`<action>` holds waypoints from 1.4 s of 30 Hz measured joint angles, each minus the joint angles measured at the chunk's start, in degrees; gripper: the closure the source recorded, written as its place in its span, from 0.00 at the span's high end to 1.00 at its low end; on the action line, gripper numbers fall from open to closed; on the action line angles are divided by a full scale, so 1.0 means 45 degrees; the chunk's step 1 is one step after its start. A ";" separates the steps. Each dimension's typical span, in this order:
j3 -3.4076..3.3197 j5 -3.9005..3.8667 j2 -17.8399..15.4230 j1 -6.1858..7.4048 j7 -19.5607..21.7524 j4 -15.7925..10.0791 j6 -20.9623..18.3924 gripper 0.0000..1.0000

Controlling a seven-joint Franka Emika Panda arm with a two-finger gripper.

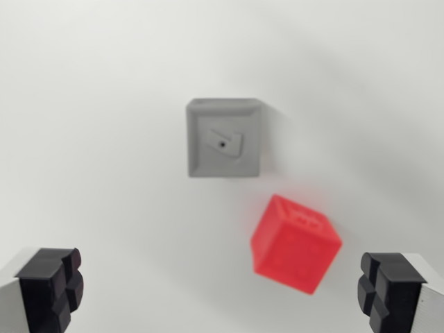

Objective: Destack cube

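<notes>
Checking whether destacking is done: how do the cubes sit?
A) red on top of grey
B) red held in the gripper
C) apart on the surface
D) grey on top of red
C: the red cube and grey cube lie separately, with the gripper open and empty.

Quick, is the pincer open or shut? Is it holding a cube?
Pincer: open, holding nothing. The red cube and grey cube lie apart on the table, neither touched.
</notes>
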 joint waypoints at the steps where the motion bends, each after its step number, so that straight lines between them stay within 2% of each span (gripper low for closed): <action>1: 0.0000 -0.0007 -0.0104 0.0000 0.0005 0.0046 -0.0149 1.00; 21: 0.0000 -0.0081 -0.1485 -0.0002 0.0051 0.0979 -0.2452 1.00; 31: 0.0000 -0.0097 -0.1785 -0.0002 0.0059 0.1349 -0.3132 1.00; 42: 0.0000 -0.0101 -0.1852 -0.0002 0.0059 0.1450 -0.3326 1.00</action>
